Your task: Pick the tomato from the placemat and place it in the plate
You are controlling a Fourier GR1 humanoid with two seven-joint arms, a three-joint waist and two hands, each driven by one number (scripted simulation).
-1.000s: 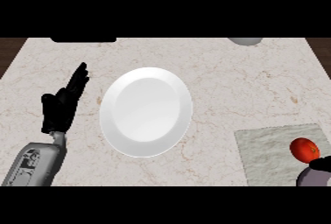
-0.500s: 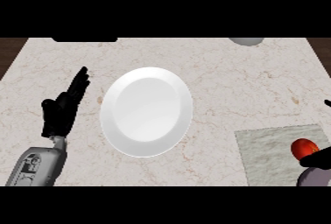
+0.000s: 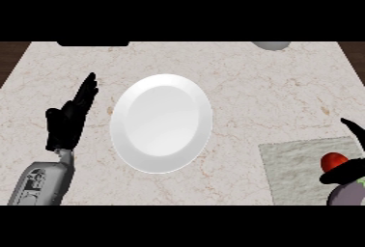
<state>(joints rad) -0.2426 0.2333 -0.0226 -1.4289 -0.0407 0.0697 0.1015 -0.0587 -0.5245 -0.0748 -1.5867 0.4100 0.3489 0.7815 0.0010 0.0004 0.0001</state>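
Tomato (image 3: 333, 162) sits on the placemat (image 3: 296, 169) at the near right of the tabletop (image 3: 285, 87), close to the right edge of the view. The right hand (image 3: 348, 170) is right at it: a dark part of the hand lies across the tomato's near side and one finger (image 3: 352, 128) sticks up on its far side, so the hand looks spread around the fruit and not yet closed on it. Much of this hand is cut off by the view's edge, so whether anything touches the tomato on its hidden side cannot be told.

The step in hand, as I judge it, is the grasp, with the lift not yet begun. The next move calls for the fingers to close round the tomato, then a lift clear of the placemat and a carry to the left, toward the plate (image 3: 161, 123). The plate is white, bare, and well apart from the placemat, near the middle of the tabletop.

Left of the plate the left hand (image 3: 68, 120) rests open, fingers straight and pointing to the far side, holding nothing. At the far edge a grey round thing (image 3: 271, 45) and a dark flat shape (image 3: 92, 43) show only in part.
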